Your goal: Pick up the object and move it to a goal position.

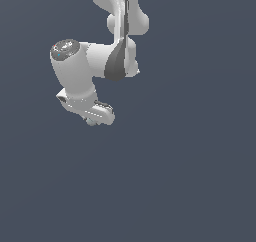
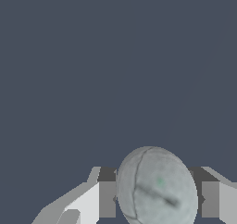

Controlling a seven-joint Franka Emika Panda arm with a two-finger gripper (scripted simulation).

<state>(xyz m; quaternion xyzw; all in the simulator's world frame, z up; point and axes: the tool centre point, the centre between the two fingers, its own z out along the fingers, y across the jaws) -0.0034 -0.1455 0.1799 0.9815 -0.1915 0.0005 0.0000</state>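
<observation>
Backdrop (image 1: 190, 176): uniform dark slate blue-grey, flat, featureless in both views. No visible seam between floor and wall. Even, soft light; no distinct cast shadows.

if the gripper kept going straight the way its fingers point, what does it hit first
Probably nothing but the ball already sitting between the fingers of the gripper. Beyond it the wrist view shows only plain dark background, so the way looks free, though depth is unclear.

Flat, even simulator light, soft shading, no glare, slightly coarse rendering.
</observation>
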